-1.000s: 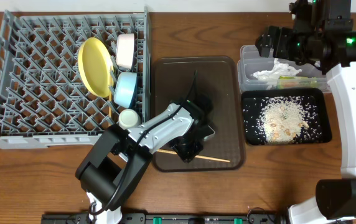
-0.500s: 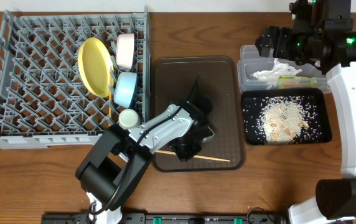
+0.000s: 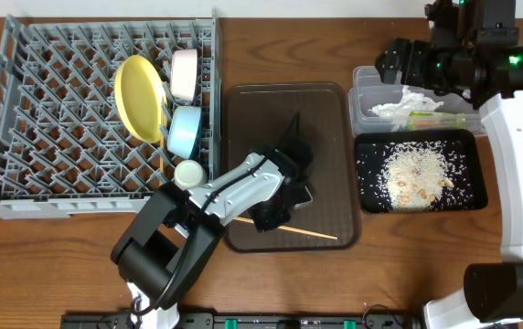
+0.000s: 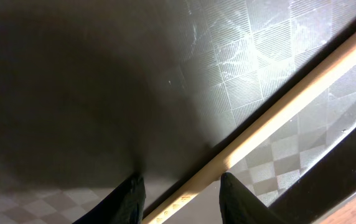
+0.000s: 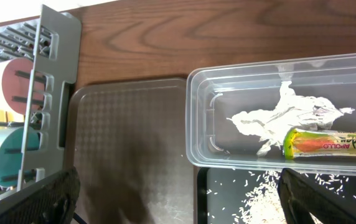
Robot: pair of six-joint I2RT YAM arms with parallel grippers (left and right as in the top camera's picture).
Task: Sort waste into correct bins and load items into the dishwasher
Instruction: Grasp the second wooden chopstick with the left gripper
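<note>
Almost nothing is changing: the left claw (image 4: 181,202) is staying low on the tray (image 3: 325,137), lower middle, half-open astride the chopstick (image 4: 277,112), so the grasp is still waiting; the right claw (image 5: 179,200) is hanging released over the tub (image 5: 190,118)

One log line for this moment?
left fingers: open, astride chopstick on brown tray | right fingers: open, empty, by clear tub | tissue, wrapper binned

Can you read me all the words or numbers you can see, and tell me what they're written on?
"APOLLO": on the green-and-orange snack wrapper lying in the clear tub.
The rest of the print on that wrapper is too blurred to read.
No other words, numbers or signs show in any view.
</note>
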